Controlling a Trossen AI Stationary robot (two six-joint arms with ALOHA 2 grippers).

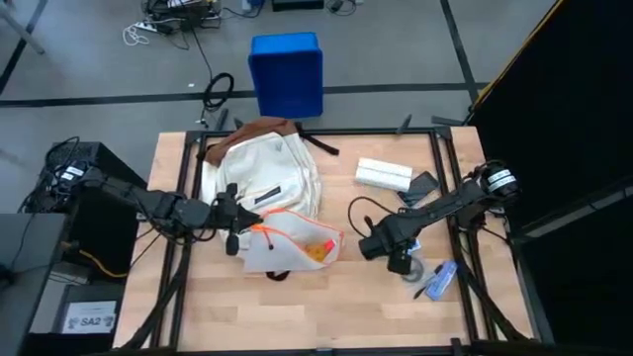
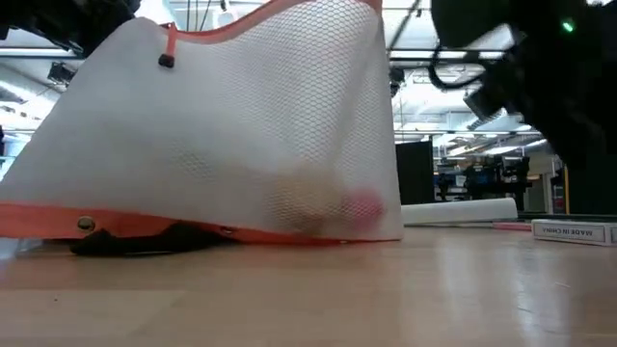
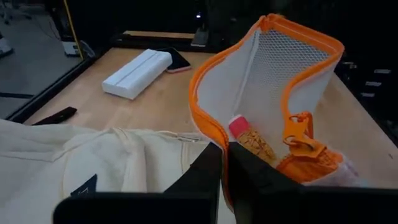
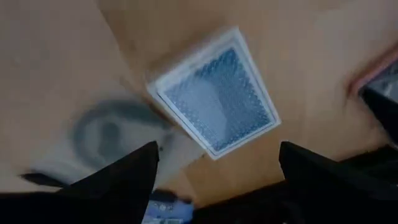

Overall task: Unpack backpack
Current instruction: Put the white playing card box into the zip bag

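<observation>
The cream-white backpack lies flat at the far left of the table; its fabric shows beside my left fingers. Against its near side stands a white mesh pouch with an orange zip edge, its bottom edge on the table. Inside it is a pink-capped clear container of orange-brown bits. My left gripper is shut on the pouch. My right gripper hangs open, fingers pointing down, over a blue-patterned box, touching nothing. My left gripper pinches the pouch's orange zip edge between its two fingers, at the open mouth on the pouch's left end. The fingers come in about level from the table's left. The mouth is held raised and gaping, while the pouch's bottom rests on the table.
A long white box and a dark flat object lie at the far right. A tape roll and the blue-patterned box sit at the near right. A blue bin stands on the floor beyond the far edge.
</observation>
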